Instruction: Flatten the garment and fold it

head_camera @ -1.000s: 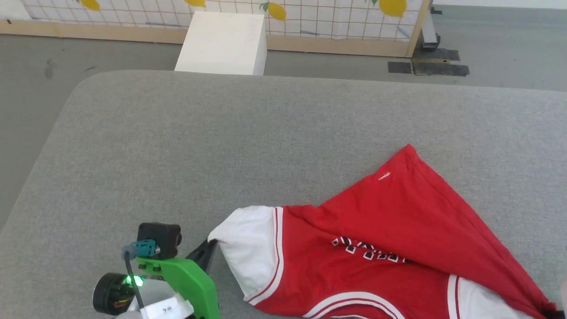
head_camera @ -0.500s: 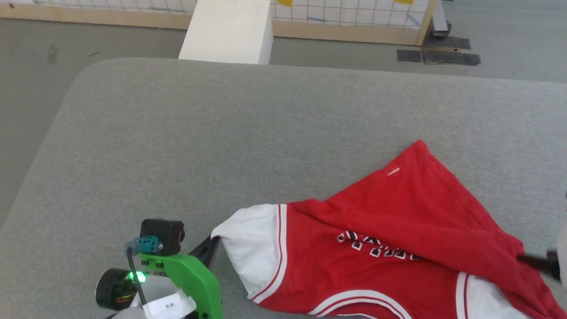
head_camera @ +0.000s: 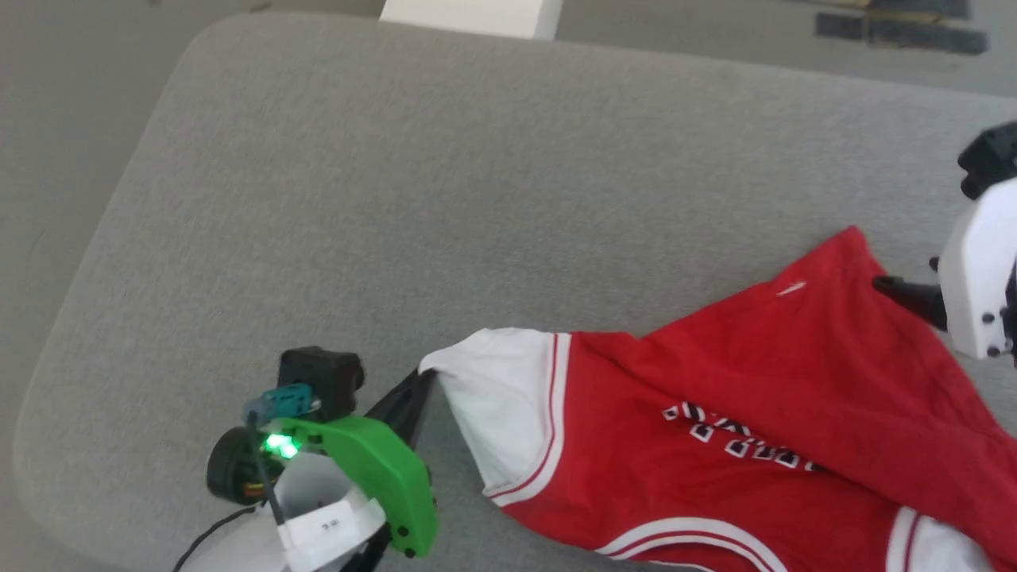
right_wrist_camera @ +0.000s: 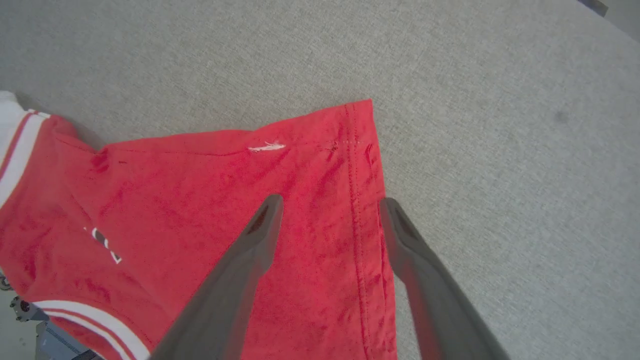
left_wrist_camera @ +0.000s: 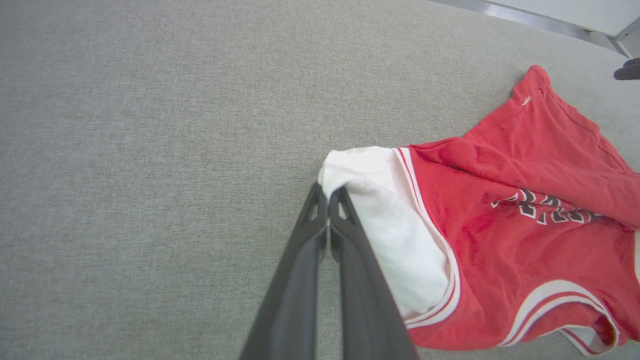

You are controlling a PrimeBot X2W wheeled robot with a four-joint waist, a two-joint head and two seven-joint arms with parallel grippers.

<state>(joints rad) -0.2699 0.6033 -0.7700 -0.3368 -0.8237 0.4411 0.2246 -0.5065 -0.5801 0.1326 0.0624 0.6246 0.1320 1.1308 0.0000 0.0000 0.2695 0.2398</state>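
Observation:
The red garment point(head_camera: 715, 381) with white sleeves lies rumpled on the grey padded surface point(head_camera: 445, 183), printed letters showing, partly folded over itself. My left gripper point(head_camera: 425, 380) is shut on the tip of one white sleeve point(left_wrist_camera: 380, 200) at the garment's left end; the left wrist view shows the left gripper point(left_wrist_camera: 327, 192) with its fingers pressed together on the cloth. My right gripper point(right_wrist_camera: 327, 205) hovers open over the red hem corner point(right_wrist_camera: 357, 130), one finger on each side of the stitched hem. In the head view the right gripper point(head_camera: 894, 287) shows at the right edge.
The grey surface spreads wide to the left and back, with a rounded corner point(head_camera: 199, 40). Beyond it is grey floor, a white box point(head_camera: 469, 8) and dark floor patches point(head_camera: 890, 24).
The head camera has tilted down and shifted, so the scene sits differently. My right gripper has let go near the garment's right edge and come up over the hem corner. Left grip unchanged.

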